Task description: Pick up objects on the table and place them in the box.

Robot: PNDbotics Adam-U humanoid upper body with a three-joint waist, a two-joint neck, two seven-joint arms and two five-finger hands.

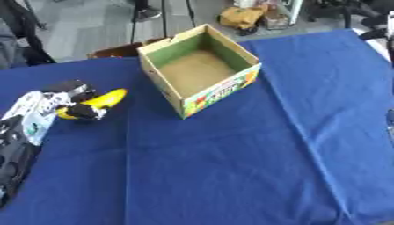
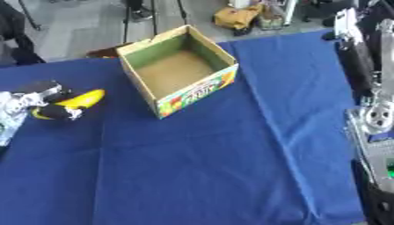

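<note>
A yellow banana (image 1: pixel 108 98) lies on the blue tablecloth (image 1: pixel 231 167) at the left. My left hand (image 1: pixel 48 105) comes in from the lower left, and its dark fingers (image 1: pixel 83 111) are curled round the banana's near end. An open cardboard box (image 1: pixel 223 91) with a green inner rim and a printed front stands right of the banana, with nothing inside. My right hand (image 2: pixel 377 149) rises along the right edge of the right eye view, fingers (image 2: pixel 355 61) straight and pointing up, holding nothing, well away from the box.
Beyond the table's far edge is grey floor with chair legs (image 1: pixel 163 19), a brown bag (image 1: pixel 242 16) and dark clutter at the left (image 1: pixel 19 48). The cloth shows long creases across the middle and front.
</note>
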